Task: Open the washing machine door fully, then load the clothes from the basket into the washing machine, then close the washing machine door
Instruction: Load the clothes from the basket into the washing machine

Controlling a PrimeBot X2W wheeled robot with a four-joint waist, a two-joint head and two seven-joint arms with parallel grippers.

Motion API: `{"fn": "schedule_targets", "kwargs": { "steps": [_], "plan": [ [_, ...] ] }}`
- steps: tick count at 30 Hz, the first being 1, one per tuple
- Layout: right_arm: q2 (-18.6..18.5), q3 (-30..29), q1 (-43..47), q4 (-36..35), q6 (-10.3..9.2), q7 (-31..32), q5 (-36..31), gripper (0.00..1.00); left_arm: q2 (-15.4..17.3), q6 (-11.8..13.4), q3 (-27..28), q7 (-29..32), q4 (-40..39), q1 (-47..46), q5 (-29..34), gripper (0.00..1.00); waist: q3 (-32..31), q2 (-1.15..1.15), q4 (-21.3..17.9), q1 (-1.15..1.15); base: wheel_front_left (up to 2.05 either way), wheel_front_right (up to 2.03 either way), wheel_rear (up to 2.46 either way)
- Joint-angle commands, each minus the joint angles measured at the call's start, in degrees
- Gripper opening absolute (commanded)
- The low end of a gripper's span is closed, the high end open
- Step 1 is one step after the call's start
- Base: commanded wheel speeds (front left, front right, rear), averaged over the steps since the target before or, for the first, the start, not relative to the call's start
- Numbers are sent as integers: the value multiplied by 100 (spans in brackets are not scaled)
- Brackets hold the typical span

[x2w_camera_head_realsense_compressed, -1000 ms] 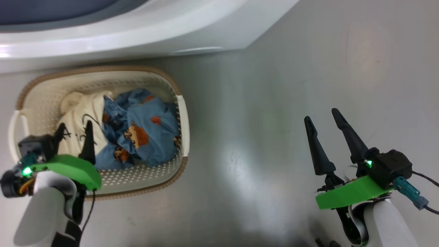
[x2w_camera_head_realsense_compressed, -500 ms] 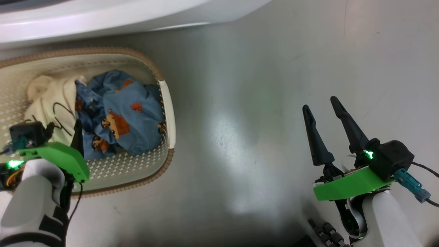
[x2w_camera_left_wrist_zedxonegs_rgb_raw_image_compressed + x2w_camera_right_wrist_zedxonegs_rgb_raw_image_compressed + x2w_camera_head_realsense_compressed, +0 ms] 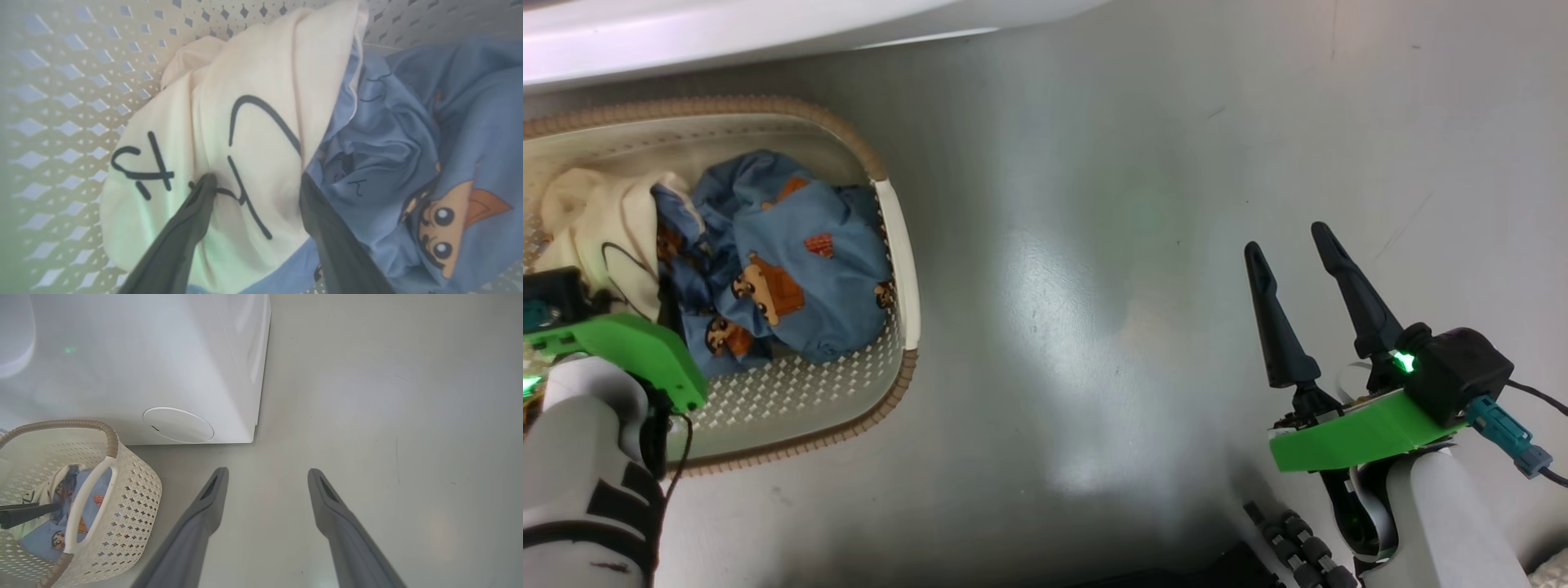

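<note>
The cream basket with its brown rim stands on the floor against the white washing machine. In it lie the clothes: a blue bear-print garment and a cream lettered garment. My left gripper is open and down inside the basket. One fingertip presses the cream cloth and the other rests at the seam with the blue garment. One of its dark fingers shows inside the basket. My right gripper hangs open over bare floor, far right of the basket. The washing machine door is out of view.
A round white flap sits low on the machine's front, just behind the basket. Smooth grey floor spreads between the basket and my right arm. A black ribbed cable guide lies by my base at the bottom.
The head camera has shifted, so the basket sits further left and the machine higher. My left gripper has sunk deeper into the basket onto the cream garment. The right gripper holds its place.
</note>
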Motion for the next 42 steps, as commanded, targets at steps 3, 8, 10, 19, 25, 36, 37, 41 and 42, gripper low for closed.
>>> {"fn": "schedule_targets", "kwargs": {
  "steps": [3,8,10,19,25,36,37,41,42],
  "plan": [
    [39,107,178,-123,9,-43,65,100,253,60,160,75,160,35,-110,100,6,0,-11,0,0,0,0],
    [39,40,203,-147,9,-43,25,100,236,-8,143,64,284,-73,-171,0,-10,0,23,0,0,0,0],
    [39,6,201,-158,9,-43,3,100,212,-30,121,14,311,-91,-180,0,-38,0,51,0,0,0,0],
    [39,3,180,-136,9,-43,-80,100,102,-146,52,-446,64,140,-191,0,-449,0,190,0,0,0,0],
    [39,-2,208,-57,9,-43,-130,100,4,-132,56,-492,-730,674,-119,0,-922,0,329,0,0,0,0],
    [-85,13,446,131,9,-43,-114,100,-351,-81,294,-494,-2898,2053,127,0,-1856,0,607,0,0,0,0],
    [-100,14,471,145,9,-43,-114,100,-382,-75,306,-494,-3055,2156,160,0,-1938,0,630,0,0,0,0],
    [-140,33,554,200,9,-43,-90,100,-505,-56,388,-494,-3583,2512,232,0,-2250,0,700,0,0,0,0],
    [-147,39,574,214,9,-43,-86,100,-532,-58,407,-494,-3701,2588,246,0,-2324,0,714,0,0,0,0]
  ]
}}
